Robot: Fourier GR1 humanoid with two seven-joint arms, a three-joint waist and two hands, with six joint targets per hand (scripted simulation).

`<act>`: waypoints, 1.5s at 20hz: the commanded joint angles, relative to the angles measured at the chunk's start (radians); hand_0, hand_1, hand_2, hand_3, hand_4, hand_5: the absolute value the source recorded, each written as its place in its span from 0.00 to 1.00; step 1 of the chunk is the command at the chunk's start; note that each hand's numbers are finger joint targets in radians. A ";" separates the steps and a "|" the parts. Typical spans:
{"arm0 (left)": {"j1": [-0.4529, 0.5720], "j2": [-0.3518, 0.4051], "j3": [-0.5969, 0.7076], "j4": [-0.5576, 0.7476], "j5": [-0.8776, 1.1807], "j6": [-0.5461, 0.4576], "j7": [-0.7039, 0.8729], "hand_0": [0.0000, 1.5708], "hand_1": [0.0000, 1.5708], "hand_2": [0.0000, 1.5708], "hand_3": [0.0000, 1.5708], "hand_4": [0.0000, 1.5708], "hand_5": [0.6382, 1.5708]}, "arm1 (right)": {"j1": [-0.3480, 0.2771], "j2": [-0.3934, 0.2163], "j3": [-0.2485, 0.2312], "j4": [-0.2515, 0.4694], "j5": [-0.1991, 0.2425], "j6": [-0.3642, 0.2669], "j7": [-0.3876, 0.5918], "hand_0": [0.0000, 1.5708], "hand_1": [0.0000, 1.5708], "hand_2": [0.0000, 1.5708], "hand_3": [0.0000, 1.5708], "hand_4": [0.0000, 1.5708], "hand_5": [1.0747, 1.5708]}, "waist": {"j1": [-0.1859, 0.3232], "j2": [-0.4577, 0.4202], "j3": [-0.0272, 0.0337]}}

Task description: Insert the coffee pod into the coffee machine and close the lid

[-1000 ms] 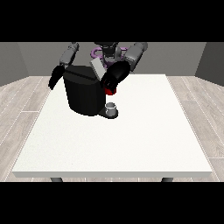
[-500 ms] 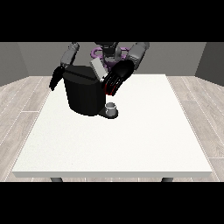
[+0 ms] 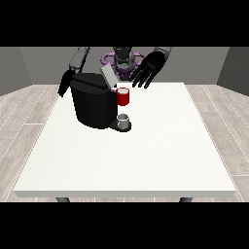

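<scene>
The white table (image 3: pixel 146 160) fills the middle and lower part of the frame, its near edge running along the bottom. On its upper left part stands the black coffee machine (image 3: pixel 92 104), a squat dark body with a low base jutting toward the centre of the frame. Its grey lid (image 3: pixel 108 77) is tilted up at the top, slanting toward the upper left, so the machine is open. Just below the lid, at the machine's right side, sits a red thing at the machine (image 3: pixel 123 97). Below that, on the machine's base, rests a small grey thing (image 3: pixel 124 118) shaped like a short cup; whether it is the pod cannot be told, and the pod is not plainly seen elsewhere.

The robot (image 3: pixel 124 59) is small at the top centre, behind the table's far edge, with both arms reaching forward. The hand at the view's right (image 3: pixel 148 72) hangs above and to the right of the red thing, apart from the machine; its fingers are spread and straight, pointing down and left, holding nothing. The hand at the view's left (image 3: pixel 64 82) shows at the machine's upper left corner, partly behind it; its fingers point downward, but how they lie cannot be told.
</scene>
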 commanded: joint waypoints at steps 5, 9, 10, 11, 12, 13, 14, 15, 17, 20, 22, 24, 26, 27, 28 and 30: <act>0.201 -0.242 0.184 -0.022 0.267 0.026 -0.039 0.00 0.00 0.00 0.00 0.13 1.00 | 0.140 -0.014 -0.029 0.048 -0.021 0.015 -0.021 0.00 0.00 0.00 0.00 0.00 1.00 | 0.124 -0.195 -0.0036; 0.361 -0.335 0.314 -0.003 0.433 0.020 -0.099 0.00 0.00 0.00 0.00 0.26 1.00 | 0.209 -0.032 -0.054 0.045 -0.025 0.005 -0.032 0.00 0.00 0.00 0.00 0.00 1.00 | 0.201 -0.283 -0.0061; 0.368 -0.371 0.326 -0.005 0.457 0.018 -0.080 0.00 0.00 0.00 0.00 0.00 1.00 | 0.242 -0.028 -0.055 0.059 -0.030 0.014 -0.062 0.00 0.00 0.00 0.00 0.00 1.00 | 0.202 -0.313 -0.0029; 0.399 -0.346 0.353 -0.002 0.490 -0.022 -0.097 0.00 0.00 0.00 0.00 0.04 1.00 | 0.272 -0.013 -0.051 0.052 -0.029 0.005 -0.068 0.00 0.00 0.00 0.00 0.00 1.00 | 0.220 -0.350 -0.0028; 0.446 -0.386 0.337 0.000 0.483 -0.009 -0.094 0.00 0.00 0.00 0.00 0.17 1.00 | 0.273 -0.021 -0.049 0.049 -0.039 0.029 -0.043 0.00 0.00 0.00 0.00 0.00 1.00 | 0.234 -0.390 -0.0020; 0.507 -0.387 0.316 0.008 0.468 -0.023 -0.104 0.00 0.00 0.00 0.00 0.25 1.00 | 0.287 0.013 -0.029 0.030 -0.021 -0.006 -0.032 0.00 0.00 0.00 0.00 0.00 1.00 | 0.244 -0.422 -0.0019; 0.500 -0.414 0.312 -0.008 0.480 -0.021 -0.061 0.00 0.00 0.00 0.00 0.27 1.00 | 0.305 -0.008 -0.043 0.045 -0.044 0.033 -0.049 0.00 0.00 0.00 0.00 0.00 1.00 | 0.251 -0.454 -0.0008; 0.527 -0.397 0.326 -0.006 0.480 0.009 -0.100 0.00 0.00 0.00 0.00 0.27 1.00 | 0.299 0.067 0.012 0.004 -0.020 -0.002 -0.092 0.00 0.00 0.00 0.00 0.00 1.00 | 0.231 -0.418 -0.0012; 0.617 -0.382 0.318 -0.004 0.481 -0.025 -0.124 0.00 0.00 0.00 0.00 0.24 1.00 | 0.299 0.031 0.027 -0.044 -0.028 0.055 -0.045 0.00 0.00 0.00 0.00 0.00 1.00 | 0.240 -0.480 -0.0016; 0.658 -0.368 0.312 -0.001 0.481 -0.051 -0.123 0.00 0.00 0.00 0.00 0.25 1.00 | 0.216 0.037 0.043 -0.098 -0.070 0.110 -0.002 0.00 0.00 0.00 0.00 0.00 1.00 | 0.268 -0.503 -0.0019; 0.633 -0.397 0.312 -0.013 0.497 -0.050 -0.055 0.00 0.00 0.00 0.00 0.27 1.00 | 0.181 0.020 0.056 -0.109 -0.068 0.137 -0.002 0.00 0.00 0.00 0.00 0.00 1.00 | 0.294 -0.513 -0.0010; 0.682 -0.366 0.313 -0.048 0.514 -0.065 -0.084 0.00 0.00 0.00 0.00 0.26 1.00 | 0.177 -0.007 0.058 -0.151 -0.078 0.169 0.009 0.00 0.00 0.00 0.00 0.04 1.00 | 0.272 -0.486 -0.0010; 0.659 -0.400 0.327 -0.060 0.555 -0.062 -0.051 0.00 0.00 0.00 0.00 0.22 1.00 | 0.115 -0.053 0.065 -0.150 -0.052 0.187 0.053 0.00 0.00 0.00 0.00 0.10 1.00 | 0.305 -0.497 -0.0011; 0.660 -0.417 0.298 -0.083 0.566 -0.051 -0.031 0.00 0.00 0.00 0.00 0.23 1.00 | 0.136 -0.064 0.064 -0.147 -0.066 0.221 0.010 0.00 0.00 0.00 0.00 0.07 1.00 | 0.299 -0.488 -0.0007; 0.664 -0.418 0.272 -0.099 0.583 -0.042 0.013 0.00 0.00 0.00 0.00 0.27 1.00 | 0.123 -0.082 0.045 -0.146 -0.096 0.250 0.075 0.00 0.00 0.00 0.00 0.16 1.00 | 0.312 -0.540 -0.0006; 0.680 -0.398 0.276 -0.161 0.590 -0.061 -0.013 0.00 0.00 0.00 0.00 0.26 1.00 | 0.043 -0.081 0.024 -0.159 -0.079 0.197 0.082 0.00 0.00 0.00 0.00 0.05 1.00 | 0.318 -0.440 -0.0008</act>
